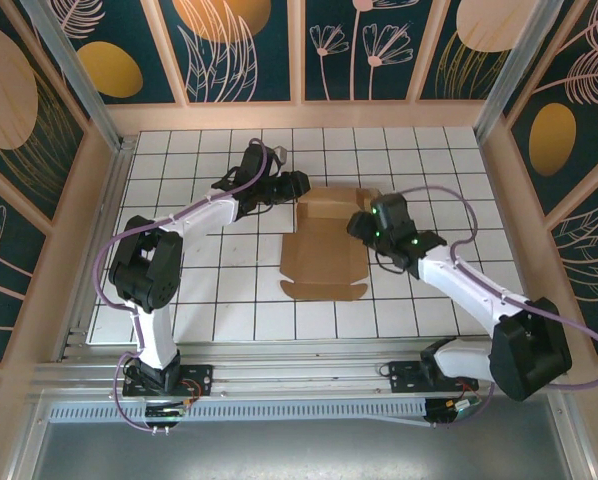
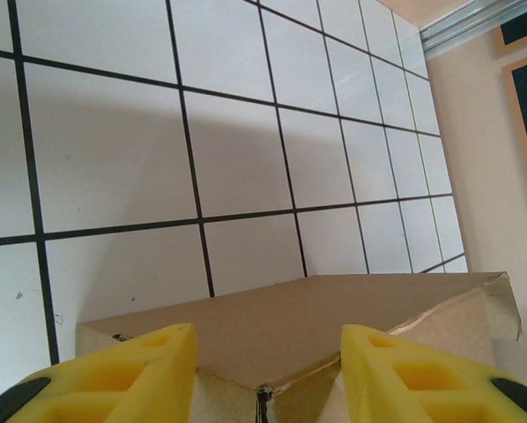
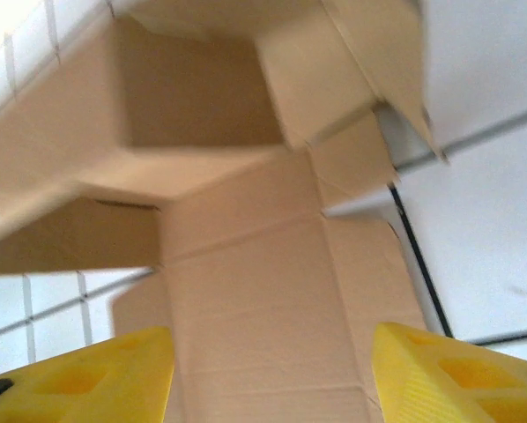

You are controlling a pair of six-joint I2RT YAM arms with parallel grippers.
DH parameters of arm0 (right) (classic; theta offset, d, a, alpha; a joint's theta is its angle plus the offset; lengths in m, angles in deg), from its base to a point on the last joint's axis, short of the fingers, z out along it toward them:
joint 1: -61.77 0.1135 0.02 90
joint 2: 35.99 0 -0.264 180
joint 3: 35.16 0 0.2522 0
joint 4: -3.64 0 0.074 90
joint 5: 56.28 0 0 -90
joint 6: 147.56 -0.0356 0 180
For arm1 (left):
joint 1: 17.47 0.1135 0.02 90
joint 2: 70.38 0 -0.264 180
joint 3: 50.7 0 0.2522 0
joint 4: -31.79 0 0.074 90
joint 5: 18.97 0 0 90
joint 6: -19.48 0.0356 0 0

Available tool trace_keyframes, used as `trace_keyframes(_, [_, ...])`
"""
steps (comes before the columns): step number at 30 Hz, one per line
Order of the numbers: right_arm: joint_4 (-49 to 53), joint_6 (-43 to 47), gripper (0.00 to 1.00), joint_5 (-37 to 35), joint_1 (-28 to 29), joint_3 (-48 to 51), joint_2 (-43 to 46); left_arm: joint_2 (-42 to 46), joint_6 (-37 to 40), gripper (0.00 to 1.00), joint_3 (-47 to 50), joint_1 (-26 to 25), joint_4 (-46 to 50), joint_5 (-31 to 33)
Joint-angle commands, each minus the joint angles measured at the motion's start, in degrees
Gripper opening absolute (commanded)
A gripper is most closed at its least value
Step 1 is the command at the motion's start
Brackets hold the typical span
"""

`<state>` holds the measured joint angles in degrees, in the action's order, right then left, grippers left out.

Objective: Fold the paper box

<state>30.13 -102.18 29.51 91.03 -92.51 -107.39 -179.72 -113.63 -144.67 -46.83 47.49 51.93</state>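
Note:
The tan paper box (image 1: 322, 255) lies in the middle of the tiled table, its near part flat and its far end folded up into raised walls. My left gripper (image 1: 299, 185) hovers at the box's far left corner, open. In the left wrist view its yellow fingers (image 2: 131, 370) stand wide apart with a raised cardboard panel (image 2: 290, 322) between them. My right gripper (image 1: 362, 226) is at the box's right edge, open. The right wrist view looks down on the flat creased panel (image 3: 263, 291) and the raised far walls (image 3: 193, 97), with its fingers (image 3: 457, 379) spread on either side.
The white tiled table (image 1: 219, 300) is ringed by low wooden walls (image 1: 79, 230) and aluminium posts (image 1: 74, 70). A metal rail (image 1: 299, 375) runs along the near edge by the arm bases. Bare tiles lie left and right of the box.

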Motion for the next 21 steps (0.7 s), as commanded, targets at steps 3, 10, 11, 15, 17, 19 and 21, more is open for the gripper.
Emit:
trace_keyframes(3, [-15.06, -0.02, 0.59, 0.2, -0.09, 5.02, -3.35, -0.96, 1.71, 0.44, -1.62, -0.17, 2.24, -0.79])
trace_keyframes(10, [-21.52, 4.51, 0.59, -2.91, -5.51, 0.81, -15.6, -1.36, 3.43, 0.41, -1.18, -0.25, 3.5, -0.23])
trace_keyframes(11, [-22.66, 4.63, 0.6, -3.05, -5.9, 0.39, -17.31, -1.35, 3.64, 0.41, -1.18, -0.25, 3.84, -0.33])
trace_keyframes(15, [-27.26, 5.81, 0.62, -4.02, -6.47, -0.85, -22.6, -1.07, 4.35, 0.41, -1.01, -0.25, 4.48, 0.1])
trace_keyframes(17, [-29.85, 6.58, 0.62, -3.57, -6.66, -1.2, -24.52, -1.17, 4.54, 0.41, -1.26, -0.24, 4.58, -0.11])
trace_keyframes(19, [-32.21, 6.89, 0.63, -4.07, -6.74, -1.1, -26.32, -1.25, 4.64, 0.41, -1.68, -0.22, 4.79, -0.23])
trace_keyframes(21, [-35.2, 7.35, 0.64, -3.9, -6.8, -0.49, -27.83, -1.36, 4.87, 0.41, -2.06, -0.25, 5.07, -0.33])
